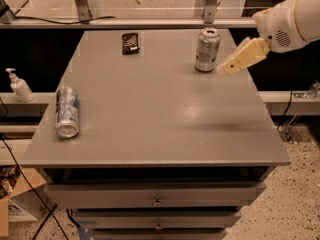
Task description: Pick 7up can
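The 7up can (206, 49), silver-grey with faint green markings and a pull-tab top, stands upright near the far right of the grey table (150, 109). My gripper (231, 66), cream-coloured on a white arm, hangs at the table's right edge. It is just right of the can and a little higher than its top, with a small gap between them. It holds nothing that I can see.
A silver can with blue markings (67, 112) lies on its side near the left edge. A small black packet (130, 42) lies at the far middle. A white pump bottle (19, 85) stands on a ledge left of the table. Drawers (157, 196) sit below the front edge.
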Robot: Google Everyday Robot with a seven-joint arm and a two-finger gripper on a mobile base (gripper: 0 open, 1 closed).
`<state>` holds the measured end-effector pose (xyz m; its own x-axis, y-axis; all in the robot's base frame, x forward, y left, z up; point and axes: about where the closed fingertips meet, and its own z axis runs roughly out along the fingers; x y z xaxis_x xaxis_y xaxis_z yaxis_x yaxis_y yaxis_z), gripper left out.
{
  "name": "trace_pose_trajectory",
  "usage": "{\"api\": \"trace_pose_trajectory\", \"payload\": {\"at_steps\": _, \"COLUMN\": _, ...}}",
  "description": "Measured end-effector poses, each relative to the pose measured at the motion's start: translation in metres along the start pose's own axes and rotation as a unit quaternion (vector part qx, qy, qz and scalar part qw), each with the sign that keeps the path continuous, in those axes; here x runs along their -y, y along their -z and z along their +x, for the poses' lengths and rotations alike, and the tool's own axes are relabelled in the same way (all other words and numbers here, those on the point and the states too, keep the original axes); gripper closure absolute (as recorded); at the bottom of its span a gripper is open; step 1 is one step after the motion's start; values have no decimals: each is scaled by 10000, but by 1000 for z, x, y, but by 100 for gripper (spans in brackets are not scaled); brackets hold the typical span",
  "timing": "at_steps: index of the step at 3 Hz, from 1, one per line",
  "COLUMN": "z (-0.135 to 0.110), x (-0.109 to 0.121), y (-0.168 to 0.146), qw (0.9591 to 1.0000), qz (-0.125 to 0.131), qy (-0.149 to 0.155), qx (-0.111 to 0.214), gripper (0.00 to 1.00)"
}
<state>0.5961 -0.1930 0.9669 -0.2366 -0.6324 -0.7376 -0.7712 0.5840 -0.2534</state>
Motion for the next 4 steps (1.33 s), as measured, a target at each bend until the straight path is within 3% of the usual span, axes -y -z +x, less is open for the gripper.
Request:
{"api": "trace_pose_trajectory", "payload": {"at_steps": 1, "z": -7, "x": 19, "y": -38, "qw": 9982, "qz": -2, "qy": -446, "qx": 390, "gripper": 0}}
{"api": "trace_pose_trajectory", "payload": {"at_steps": 2, "z": -12, "x": 33, "y": -74, "qw": 9934, "qz": -62, "qy": -833, "qx": 780, "gripper": 0}}
{"api": "trace_pose_trajectory", "payload": {"at_steps": 4, "z": -17, "x": 55, "y": -138, "qw": 9842, "qz": -135, "qy": -1368, "qx": 1114, "gripper": 0}}
